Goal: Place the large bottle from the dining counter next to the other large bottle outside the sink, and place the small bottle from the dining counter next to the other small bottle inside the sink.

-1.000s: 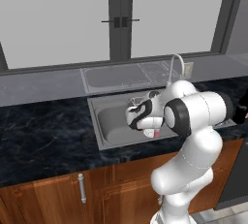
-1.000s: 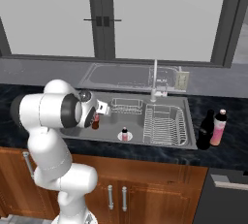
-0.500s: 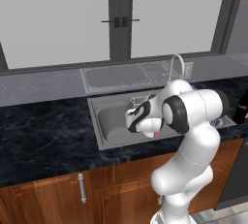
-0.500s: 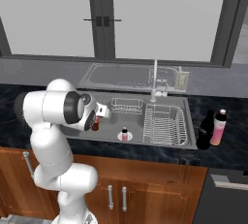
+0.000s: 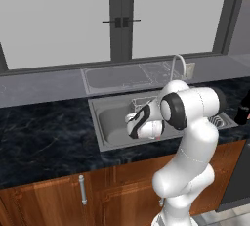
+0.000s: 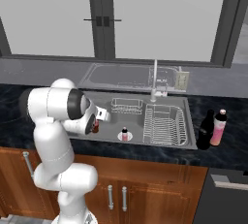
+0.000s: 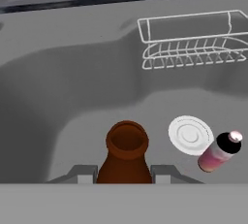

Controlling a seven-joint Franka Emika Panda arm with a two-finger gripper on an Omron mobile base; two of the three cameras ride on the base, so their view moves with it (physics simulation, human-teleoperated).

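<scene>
gripper (image 7: 125,173): clamping the small bottle (image 7: 126,156) by its body, neck pointing up, across the fingers
place: hovering inside the sink (image 6: 179,140), above the basin floor
target: other small bottle (image 7: 219,152), standing beside the drain (image 7: 190,134), lying forward and right in the hand view
axis: held bottle is sitting upright

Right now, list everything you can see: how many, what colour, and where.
Sink: one, grey steel, set in the black counter.
Faucet: one, chrome, behind the sink.
Wire basket: one, white, at the sink's back wall.
Dish rack: one, white wire, in the sink's right half.
Small bottles: two in the sink; a brown one in the gripper, a dark pink-labelled one standing near the drain.
Large bottles: two on the counter right of the sink, one near-black, one pink.
Window: one, dark-framed, behind the sink.
Cabinets: brown wood, under the counter.
Gripper: one, shut on the brown bottle.
</scene>
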